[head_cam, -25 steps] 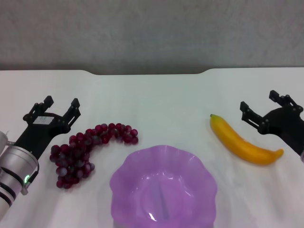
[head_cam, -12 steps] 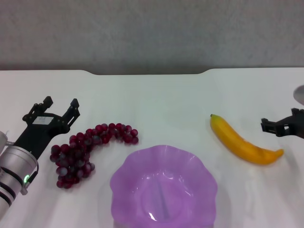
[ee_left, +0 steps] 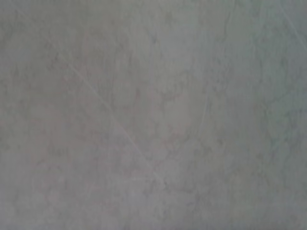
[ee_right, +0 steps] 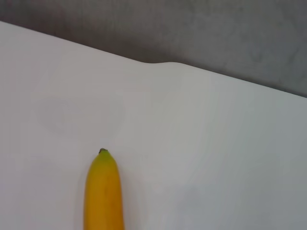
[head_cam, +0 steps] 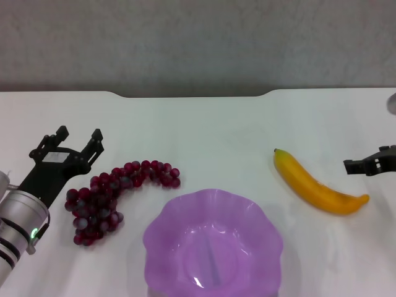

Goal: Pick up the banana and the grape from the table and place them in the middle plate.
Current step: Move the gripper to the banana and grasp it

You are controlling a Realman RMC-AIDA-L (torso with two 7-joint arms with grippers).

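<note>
Smooth curved yellow-orange banana (head_cam: 317, 184) with a small dark tip lies on the plain white table (head_cam: 210, 130), right of the translucent purple scalloped-rim plate (head_cam: 213, 244), not touching it. Frosted dark red-purple grape bunch (head_cam: 110, 194) lies left of the plate, close to its rim. Left gripper (head_cam: 69, 147), black, fingers spread apart, is held well above the table, up and left of the bunch. Right gripper (head_cam: 370, 165) is at the frame's right edge near the banana's thick end; finger state cannot be told.
</note>
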